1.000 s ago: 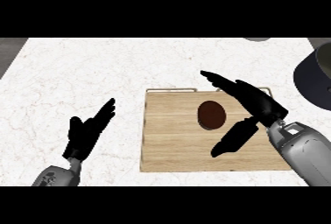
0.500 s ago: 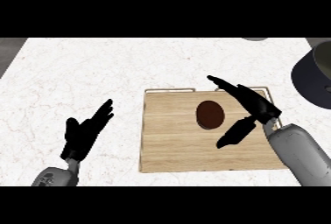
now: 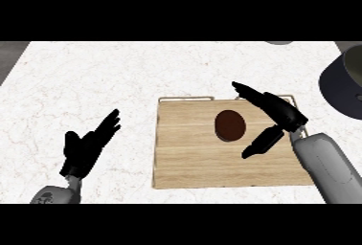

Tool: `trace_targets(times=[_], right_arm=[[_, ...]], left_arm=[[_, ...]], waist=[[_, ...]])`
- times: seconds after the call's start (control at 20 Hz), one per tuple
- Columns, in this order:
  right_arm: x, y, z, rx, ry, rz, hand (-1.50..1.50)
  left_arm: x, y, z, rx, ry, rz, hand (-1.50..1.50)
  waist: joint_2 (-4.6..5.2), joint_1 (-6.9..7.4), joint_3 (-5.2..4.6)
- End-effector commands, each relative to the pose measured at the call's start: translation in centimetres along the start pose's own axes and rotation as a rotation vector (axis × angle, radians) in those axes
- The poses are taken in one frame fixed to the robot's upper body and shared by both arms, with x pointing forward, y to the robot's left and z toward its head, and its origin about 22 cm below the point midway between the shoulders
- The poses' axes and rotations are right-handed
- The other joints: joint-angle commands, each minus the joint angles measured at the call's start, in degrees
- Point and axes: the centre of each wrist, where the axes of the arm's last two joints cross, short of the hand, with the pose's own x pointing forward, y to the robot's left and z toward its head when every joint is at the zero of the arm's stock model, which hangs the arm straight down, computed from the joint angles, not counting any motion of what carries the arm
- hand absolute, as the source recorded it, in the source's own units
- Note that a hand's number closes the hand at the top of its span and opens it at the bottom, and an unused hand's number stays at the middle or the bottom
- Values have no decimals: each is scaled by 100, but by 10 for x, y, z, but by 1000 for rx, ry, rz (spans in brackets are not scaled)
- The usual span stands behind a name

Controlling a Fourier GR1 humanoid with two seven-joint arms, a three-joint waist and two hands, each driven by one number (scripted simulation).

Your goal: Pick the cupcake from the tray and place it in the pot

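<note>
tray (image 3: 212, 167): bare around cupcake (image 3: 230, 125) | right hand (image 3: 279, 112) beside it | pot (image 3: 343, 86) unobstructed

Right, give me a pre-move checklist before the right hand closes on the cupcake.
1. Cupcake lying on the wooden tray, nothing covering it: ok.
2. Right hand open, fingers on the cupcake's far side and thumb on its near side: ok.
3. Right hand touching the cupcake: cannot tell, the steep downward view does not show height.
4. Left hand open over the counter, left of the tray and out of the way: ok.
5. Pot in sight at the right edge: ok, though only partly in view.
6. Pot interior free to receive the cupcake: cannot tell.
</note>
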Motion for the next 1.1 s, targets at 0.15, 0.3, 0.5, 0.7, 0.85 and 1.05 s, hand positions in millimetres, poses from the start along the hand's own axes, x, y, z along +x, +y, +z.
trace_targets(times=[0.15, 0.3, 0.5, 0.7, 0.85, 1.05], right_arm=[[-23, 6, -9, 17, -58, -196, -150], [-32, 12, -22, 41, -33, -236, -150], [-43, 37, -31, 52, -20, -279, -150], [-75, 52, -24, 55, -11, -302, -150], [-65, 61, -33, 117, -86, -77, 150], [-80, 74, -45, 71, -95, -221, 150]], left_arm=[[-6, -21, 2, -4, 19, -5, 0], [7, -9, -13, 2, 11, 14, 0], [14, -27, -7, 6, 23, 2, 0], [8, -20, -1, -10, 19, -9, 0], [-10, -13, -8, -12, 12, -25, 0], [-2, -8, -7, -4, 11, -3, 0]], waist=[[4, 12, -5], [9, 2, -5], [2, -2, -5], [7, 4, -4], [44, 44, -4], [41, 81, -1]])
